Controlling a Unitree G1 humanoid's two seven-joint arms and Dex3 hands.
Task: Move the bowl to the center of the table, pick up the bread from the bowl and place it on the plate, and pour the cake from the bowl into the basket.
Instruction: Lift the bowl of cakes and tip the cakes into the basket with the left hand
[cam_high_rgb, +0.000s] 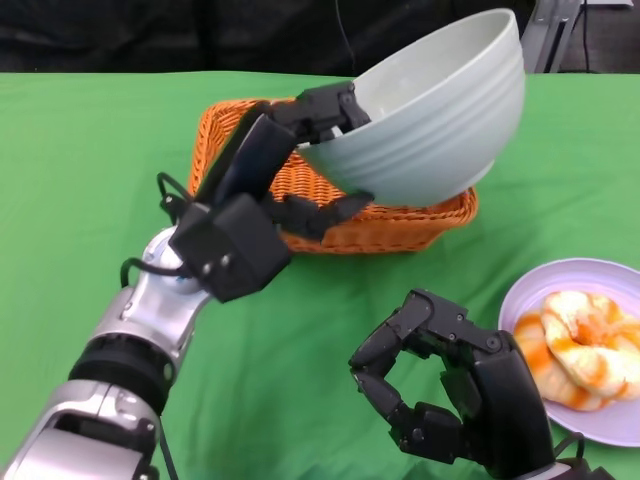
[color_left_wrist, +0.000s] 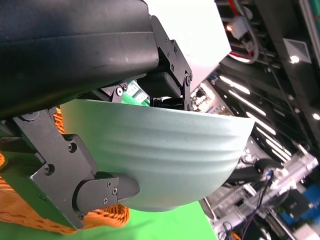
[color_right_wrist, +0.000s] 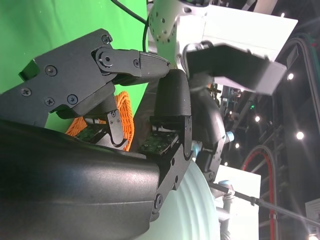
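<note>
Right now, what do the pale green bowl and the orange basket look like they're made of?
Pale green ribbed bowl: likely glazed ceramic or melamine, given its smooth surface with a soft sheen and moulded ridges. Orange woven basket: wicker or rattan-style weave, matte, with visible braided strands along the rim.

You have a smooth bowl (cam_high_rgb: 440, 120), pale green with a soft ceramic-like sheen and shallow ridges ringing its outside. The basket (cam_high_rgb: 400, 225) is woven orange wicker, rough and ribbed along its rim. The cloth (cam_high_rgb: 90, 160) on the table is matt green with faint creases. Your left hand (cam_high_rgb: 290, 160) is matt black plastic with small metal screws showing, and the left forearm (cam_high_rgb: 150, 310) behind it is brushed silver metal with black rubbery rings. Your right hand (cam_high_rgb: 450, 390) has the same black plastic, slightly glossy on the rounded shell. The plate (cam_high_rgb: 530, 290) looks smooth and pale lilac; the bread (cam_high_rgb: 580, 350) on it shines, glazed orange and cream.
</note>
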